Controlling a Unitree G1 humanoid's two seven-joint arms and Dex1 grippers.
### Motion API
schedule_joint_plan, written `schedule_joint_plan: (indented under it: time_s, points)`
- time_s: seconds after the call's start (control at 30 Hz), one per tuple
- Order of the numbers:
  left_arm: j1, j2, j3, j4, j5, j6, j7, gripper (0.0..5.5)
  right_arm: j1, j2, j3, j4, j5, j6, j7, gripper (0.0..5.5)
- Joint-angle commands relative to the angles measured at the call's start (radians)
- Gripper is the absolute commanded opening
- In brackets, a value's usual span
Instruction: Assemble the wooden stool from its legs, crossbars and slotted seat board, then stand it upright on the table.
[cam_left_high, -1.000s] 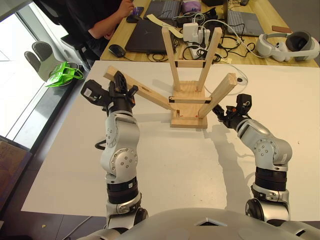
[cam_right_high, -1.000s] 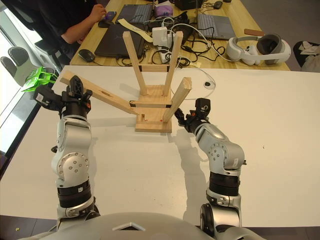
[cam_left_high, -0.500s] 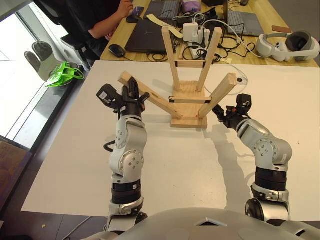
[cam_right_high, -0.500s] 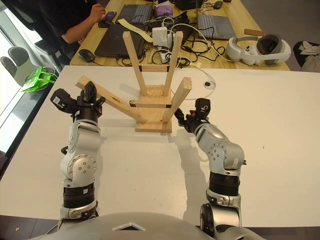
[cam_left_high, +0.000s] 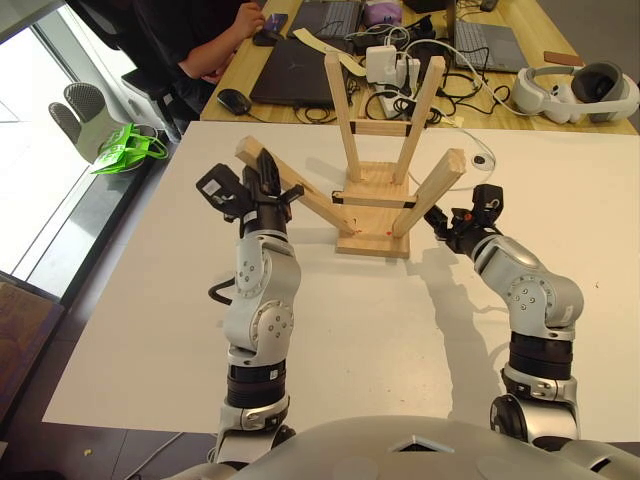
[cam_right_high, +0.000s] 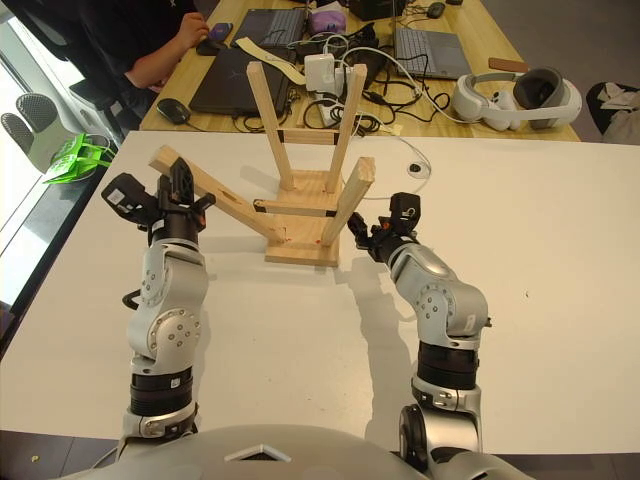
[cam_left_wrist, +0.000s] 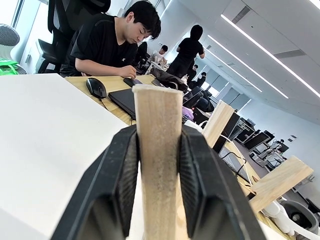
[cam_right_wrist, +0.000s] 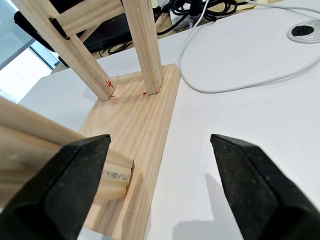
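So the stool (cam_left_high: 375, 190) is sitting upside down on the white bench (cam_left_high: 400, 330), seat (cam_left_high: 372, 243) flat on the surface, around the middle of the bench toward the far side. The two far legs (cam_left_high: 342, 110) stand pretty much upright with a crossbar (cam_left_high: 380, 127) between them. The two near ones are splayed outward, with another crossbar (cam_left_high: 372, 200) running from about halfway up the right one, its left end still free.

The left gripper (cam_left_wrist: 160, 137) has the left leg (cam_left_high: 310, 198) clamped near its free end. In the wrist view, the fingers (cam_left_wrist: 117, 185) press flat against both sides of the wood, with the leg's end face poking out past the tips. That leg slants down from the gripper to the seat's left corner.

The right gripper (cam_right_wrist: 160, 145) is spread wide with nothing in it. It sits low, just off the seat's right edge and next to the bottom of the right leg (cam_left_high: 432, 190). From its wrist view, one of the fingers (cam_right_wrist: 77, 185) overlaps the foot of that leg where it meets the seat, and I honestly can't tell if it's touching. The other finger is out over bare bench.

There's also a white cable (cam_right_wrist: 215, 87) lying on the bench just past the seat.
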Motion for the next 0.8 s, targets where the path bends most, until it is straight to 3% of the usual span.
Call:
schedule_joint_plan:
  time_s: [0.03,0.57,0.8]
  points:
    - [0.001,-0.074,-0.066,0.021,0.077,-0.009,-0.019,1.02,-0.018,0.002,0.002,0.009,-0.004,-0.004,0.0,3.74]
    - [0.052,-0.02,-0.115,-0.008,0.255,-0.019,-0.113,1.02,-0.018,0.001,-0.002,0.005,-0.002,-0.002,-0.001,3.74]
    - [0.097,-0.004,-0.15,-0.114,0.311,0.127,-0.106,1.02,-0.018,-0.006,-0.003,0.0,-0.008,-0.012,0.0,3.74]
